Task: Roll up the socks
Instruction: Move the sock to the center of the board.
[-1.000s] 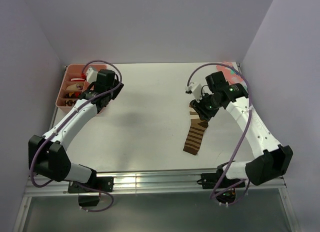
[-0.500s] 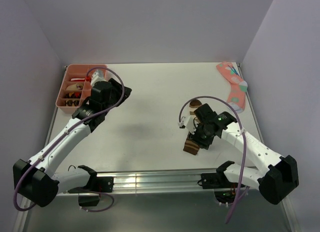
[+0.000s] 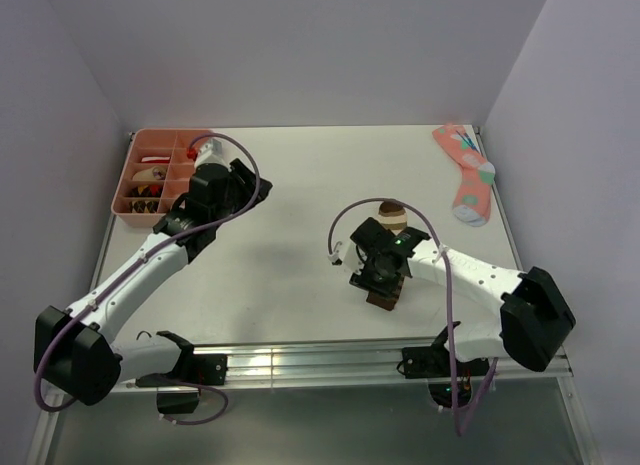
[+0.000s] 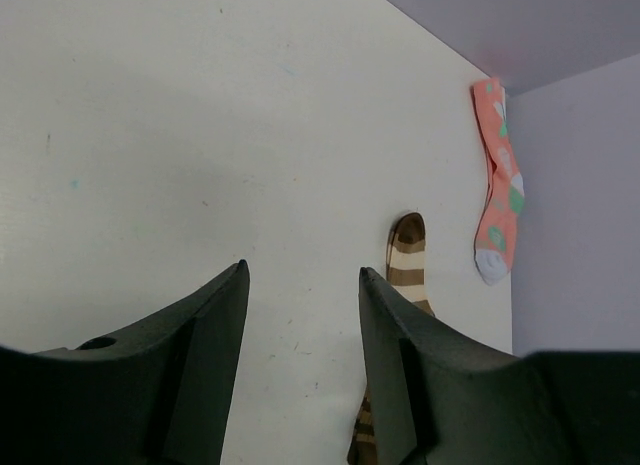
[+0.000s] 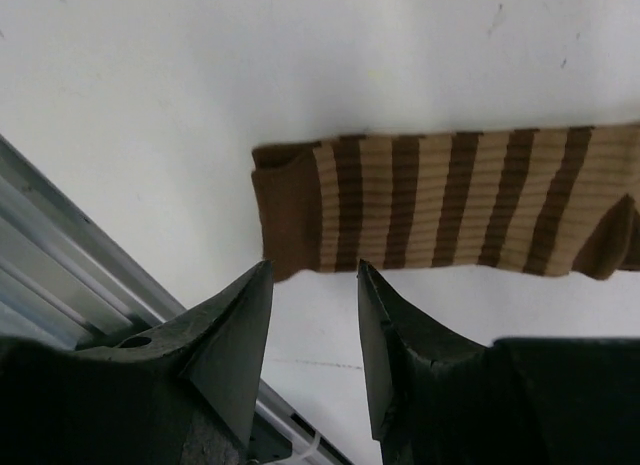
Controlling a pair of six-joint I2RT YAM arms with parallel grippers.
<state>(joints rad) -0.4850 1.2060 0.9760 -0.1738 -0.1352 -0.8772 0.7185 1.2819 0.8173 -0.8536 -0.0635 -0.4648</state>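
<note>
Left arm (image 3: 140,270): stretched from the near left corner toward the far left, wrist beside the tray (image 3: 150,135).
Left claw (image 4: 302,275): fingers partly spread, gripping nothing, bare table (image 3: 300,175) below.
Right arm (image 3: 470,275): bent inward from the near right, wrist pointing down.
Right claw (image 5: 313,275): fingers partly spread and empty, poised at the dark cuff end of the striped sock (image 5: 450,200).
Socks: two; the brown-and-tan striped sock lies flat right of centre, cuff nearest; a pink sock (image 3: 465,170) lies far right.
Tray: one, pink, divided into compartments holding small red, tan and dark pieces too small to name.
</note>
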